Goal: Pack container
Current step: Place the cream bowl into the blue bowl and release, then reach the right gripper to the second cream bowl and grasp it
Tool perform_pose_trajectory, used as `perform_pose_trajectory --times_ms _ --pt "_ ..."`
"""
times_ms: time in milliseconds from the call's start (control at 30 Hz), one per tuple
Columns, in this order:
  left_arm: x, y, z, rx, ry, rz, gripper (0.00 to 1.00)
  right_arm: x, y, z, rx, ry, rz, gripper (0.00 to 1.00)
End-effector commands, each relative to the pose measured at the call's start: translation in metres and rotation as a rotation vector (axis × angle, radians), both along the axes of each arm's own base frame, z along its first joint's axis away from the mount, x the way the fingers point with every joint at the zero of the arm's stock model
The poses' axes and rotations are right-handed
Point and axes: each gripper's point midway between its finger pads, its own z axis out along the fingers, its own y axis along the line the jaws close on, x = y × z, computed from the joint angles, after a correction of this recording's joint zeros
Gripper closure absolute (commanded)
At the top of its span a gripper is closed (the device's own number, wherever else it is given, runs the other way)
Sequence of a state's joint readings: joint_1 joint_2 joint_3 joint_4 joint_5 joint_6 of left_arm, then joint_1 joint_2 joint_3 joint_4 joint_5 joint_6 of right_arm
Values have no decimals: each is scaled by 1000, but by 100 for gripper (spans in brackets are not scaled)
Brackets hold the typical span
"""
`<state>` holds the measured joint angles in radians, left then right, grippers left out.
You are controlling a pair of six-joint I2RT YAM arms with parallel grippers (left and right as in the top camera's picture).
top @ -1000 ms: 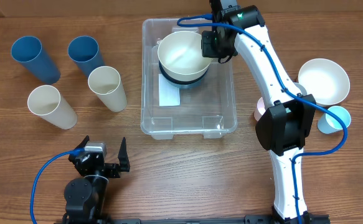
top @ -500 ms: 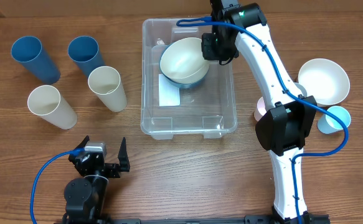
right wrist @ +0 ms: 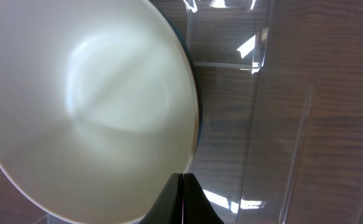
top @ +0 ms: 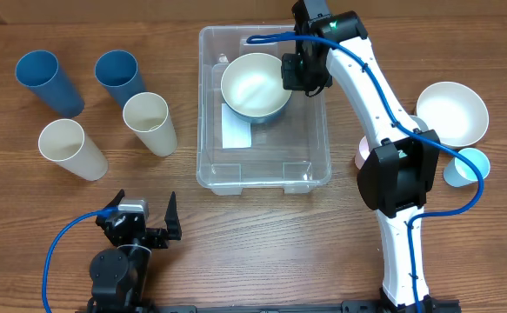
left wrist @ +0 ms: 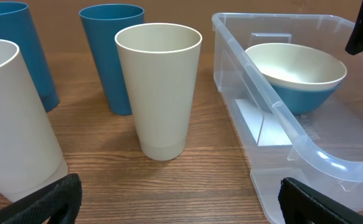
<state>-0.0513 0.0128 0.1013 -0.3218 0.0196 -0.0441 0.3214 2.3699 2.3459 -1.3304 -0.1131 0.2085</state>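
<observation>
The clear plastic container [top: 262, 181] stands mid-table with a white label on its bottom. A bowl [top: 255, 85], cream inside and blue outside, is in its far half, upright. My right gripper [top: 292, 71] is at the bowl's right rim with its fingers pressed together on it. In the right wrist view the fingers [right wrist: 182, 180] meet at the edge of the bowl [right wrist: 94, 106] beside the container wall [right wrist: 281, 124]. My left gripper [top: 144, 228] is open and empty near the front edge. Its view shows the fingers [left wrist: 181, 205], the container [left wrist: 281, 115] and the bowl [left wrist: 296, 68].
Two blue cups [top: 49, 80] [top: 120, 74] and two cream cups [top: 149, 122] [top: 72, 148] stand left of the container. At the right are a white bowl [top: 453, 111], a small light-blue cup [top: 466, 165] and a pink item [top: 363, 152] partly behind the arm.
The bowl was tilted and higher in the right gripper. It has come down into the container and levelled out, and the gripper moved slightly toward the front edge.
</observation>
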Motion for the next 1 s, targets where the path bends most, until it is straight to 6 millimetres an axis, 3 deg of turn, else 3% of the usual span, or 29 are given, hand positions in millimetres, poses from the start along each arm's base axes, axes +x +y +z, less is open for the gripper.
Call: perform_pose_trajectory --times_ms 0,67,167,233,300,333,500,567,633,667,733,767,867,967 --pt "0 -1 1 15 -9 -12 0 4 -1 27 13 -63 -3 96" --pt "0 -1 1 15 -9 -12 0 5 -2 46 21 -87 -5 96" --pt "0 -1 1 15 -9 -12 0 3 -17 91 35 -137 -29 96" --pt "0 -1 1 15 -9 -12 0 -1 -37 115 40 -155 -73 95" --pt "0 -1 1 15 -9 -12 0 -3 -72 130 43 -154 -165 87" --pt "0 -1 1 15 -9 -12 0 -2 -103 132 41 -141 -242 81" --pt "0 -1 1 15 -9 -12 0 -1 -233 130 19 -124 -550 55" --pt "0 -1 1 15 -9 -12 0 -12 -300 129 -27 -128 -696 53" --pt "0 -1 1 15 -9 -12 0 -26 -346 126 -41 -117 -794 52" --pt "0 -1 1 15 -9 -12 0 -40 -377 118 -68 -90 -853 52" --pt "0 -1 1 15 -9 -12 0 -63 -415 97 -76 -15 -943 52" --pt "0 -1 1 15 -9 -12 0 -77 -433 81 -69 36 -986 52" --pt "0 -1 1 15 -9 -12 0 -98 -455 46 -49 126 -1020 52" --pt "0 -1 1 15 -9 -12 0 -98 -455 14 -22 161 -935 51"
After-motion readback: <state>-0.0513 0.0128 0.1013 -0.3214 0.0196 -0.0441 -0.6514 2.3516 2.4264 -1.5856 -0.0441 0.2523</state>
